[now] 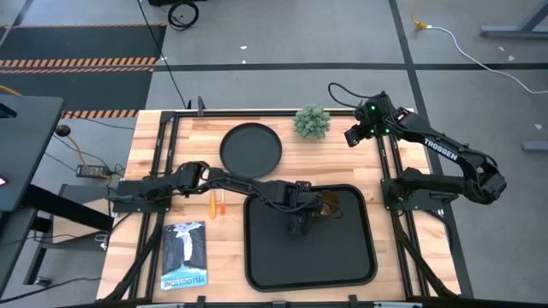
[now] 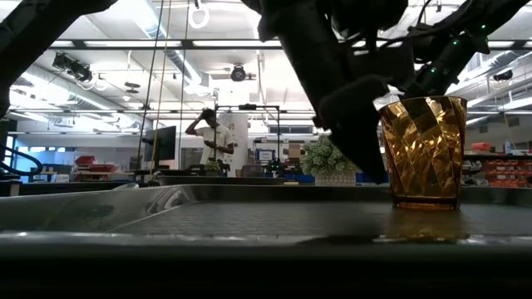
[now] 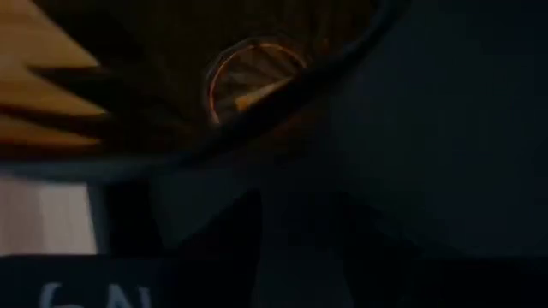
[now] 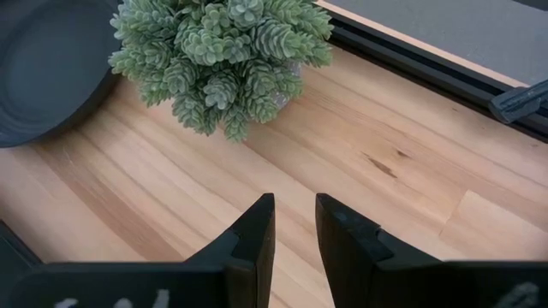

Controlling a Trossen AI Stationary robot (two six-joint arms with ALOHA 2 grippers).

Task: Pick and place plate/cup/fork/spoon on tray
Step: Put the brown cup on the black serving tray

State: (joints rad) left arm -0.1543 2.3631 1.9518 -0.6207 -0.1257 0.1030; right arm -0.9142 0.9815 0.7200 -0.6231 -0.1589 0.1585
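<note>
Amber cup point(image 2: 423, 152) upright on black tray point(image 1: 265, 265), left hand point(image 1: 318, 208) at it, grip unclear, right hand point(image 4: 294, 224) slightly parted, empty.

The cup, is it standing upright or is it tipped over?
Upright. In the low view the cup stands on its base on the tray, mouth up, walls vertical.

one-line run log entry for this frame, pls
cup: upright on tray | left end effector: at cup | plate, fork, spoon: on table, off tray | right end effector: open, idle by plant
</note>
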